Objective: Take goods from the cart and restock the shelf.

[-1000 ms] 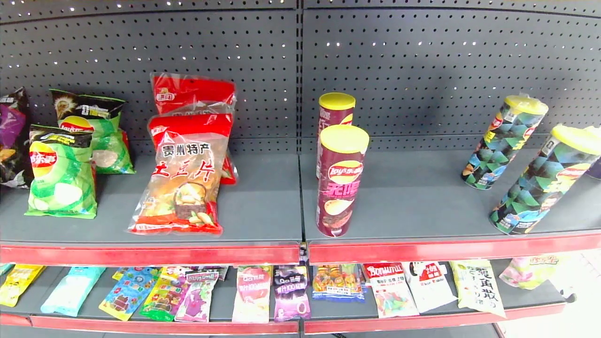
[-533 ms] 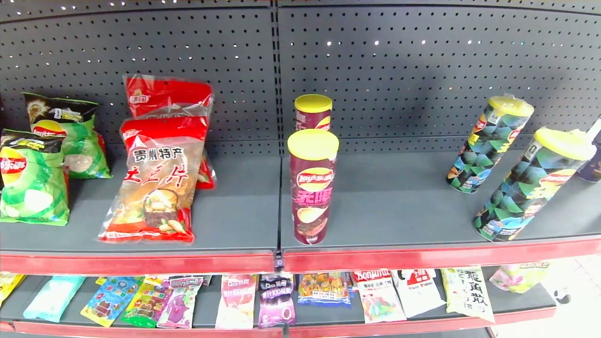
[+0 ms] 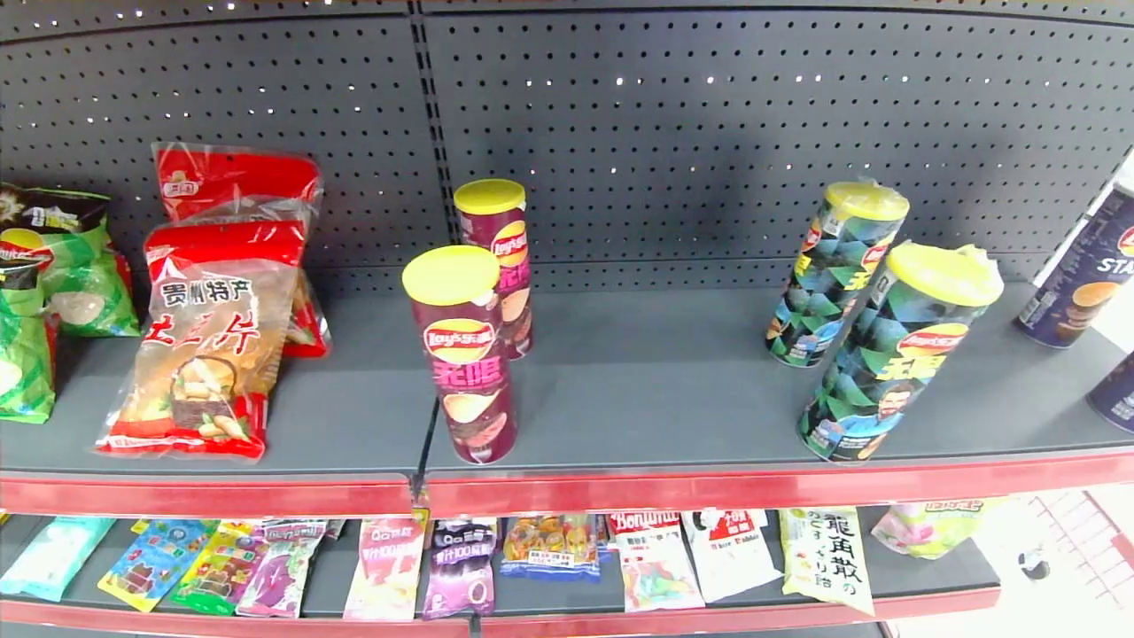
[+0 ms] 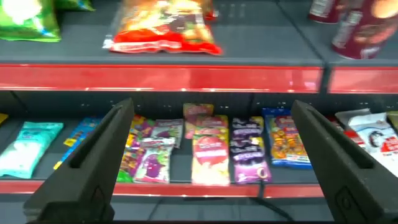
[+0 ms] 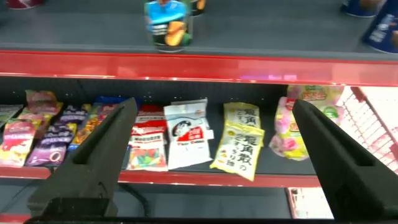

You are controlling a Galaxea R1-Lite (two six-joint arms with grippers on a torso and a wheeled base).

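The grey shelf (image 3: 673, 390) carries two maroon chip cans with yellow lids (image 3: 461, 354), one behind the other, and two leaning green-patterned cans (image 3: 895, 354) to their right. Dark blue cans (image 3: 1076, 275) stand at the far right. Red snack bags (image 3: 208, 346) and green chip bags (image 3: 53, 275) lie on the left. My left gripper (image 4: 211, 155) is open and holds nothing; it hangs in front of the lower shelf's candy packets (image 4: 208, 152). My right gripper (image 5: 214, 155) is open too, facing the white and yellow packets (image 5: 186, 134) further right.
A red lip (image 3: 709, 487) runs along the front of each shelf board. Bare grey board lies between the maroon and patterned cans. A pale wire grid (image 3: 1076, 532) shows low at the far right, beside a pale green bag (image 5: 305, 121).
The whole head picture has slid left, so the camera has moved right. The dark blue cans have come into sight at the right edge. The goods have not moved on the shelf.
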